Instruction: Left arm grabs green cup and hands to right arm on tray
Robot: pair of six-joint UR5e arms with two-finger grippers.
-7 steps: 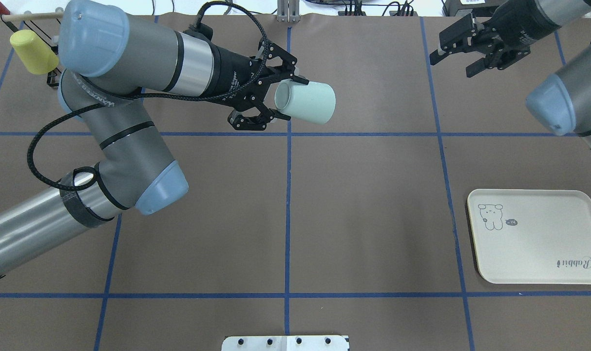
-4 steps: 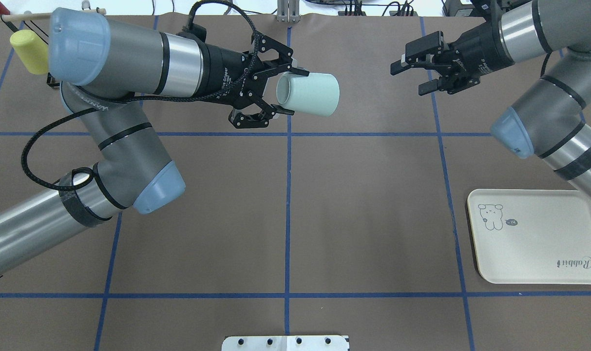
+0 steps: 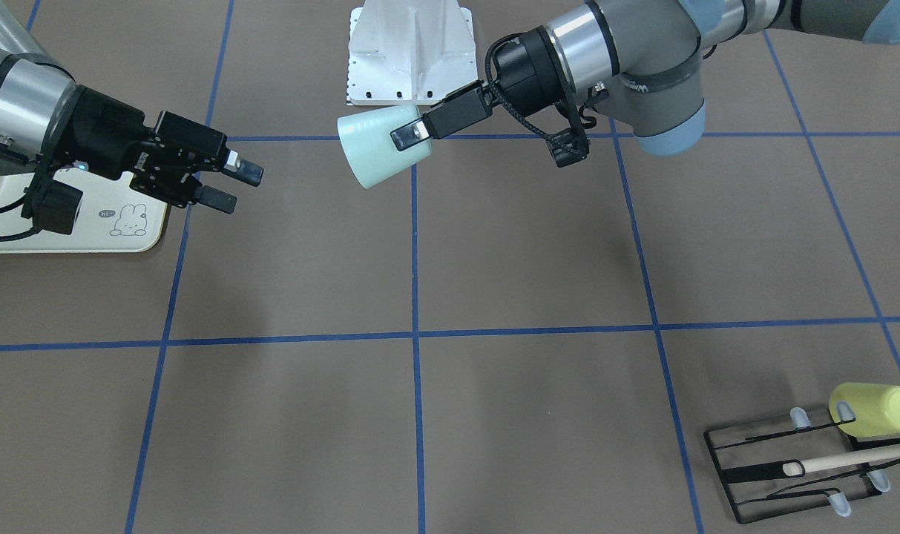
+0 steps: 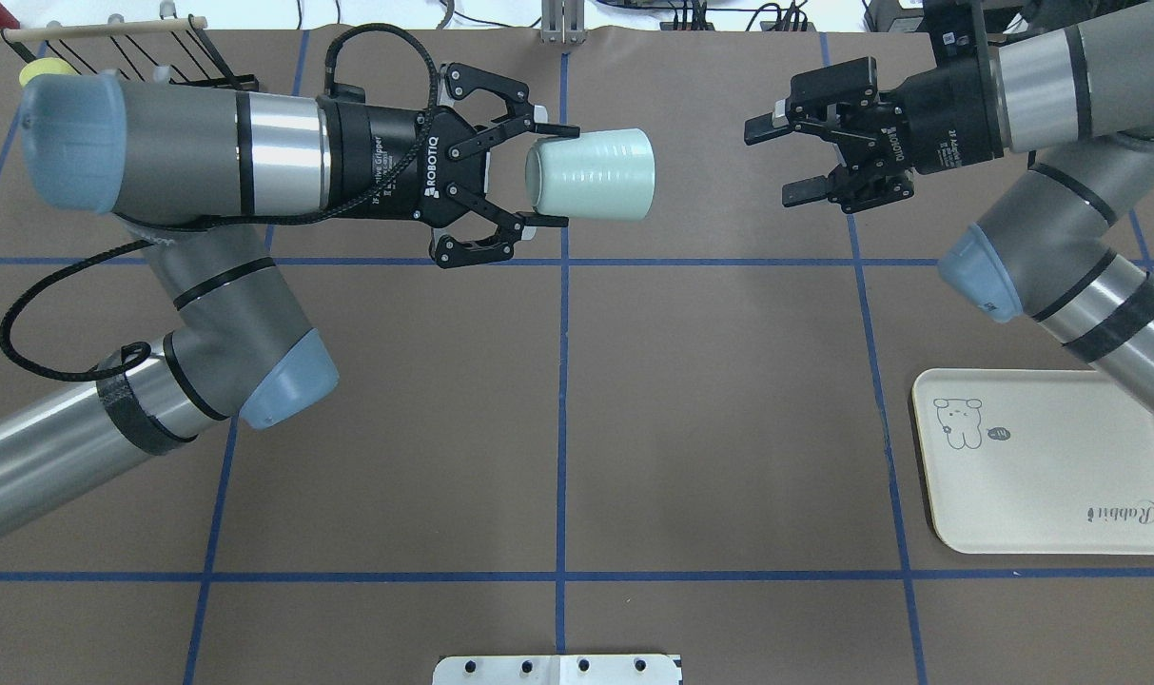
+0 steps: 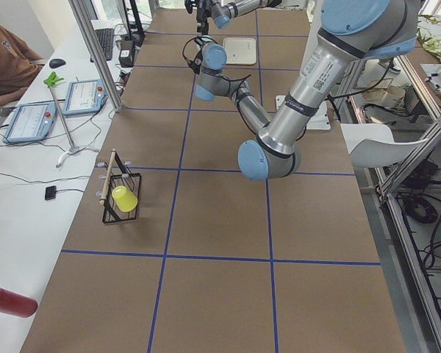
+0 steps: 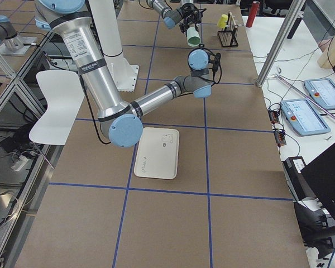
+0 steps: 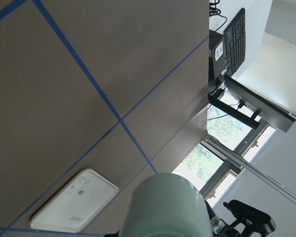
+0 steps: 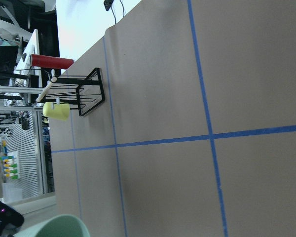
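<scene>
My left gripper carries the word ROBOTIQ in white on its black body. The tray, flat on the table at the near right, reads "Rabbit" in script, with a bunny drawing and a small "hi" bubble beside it. I hold the green cup in the air over the far middle of the table, clamped at its narrower end between my left fingers. It lies on its side, long axis running left to right, wider end pointing at my right gripper. That gripper faces the cup from the far right, fingers spread apart, with a clear gap between it and the cup
</scene>
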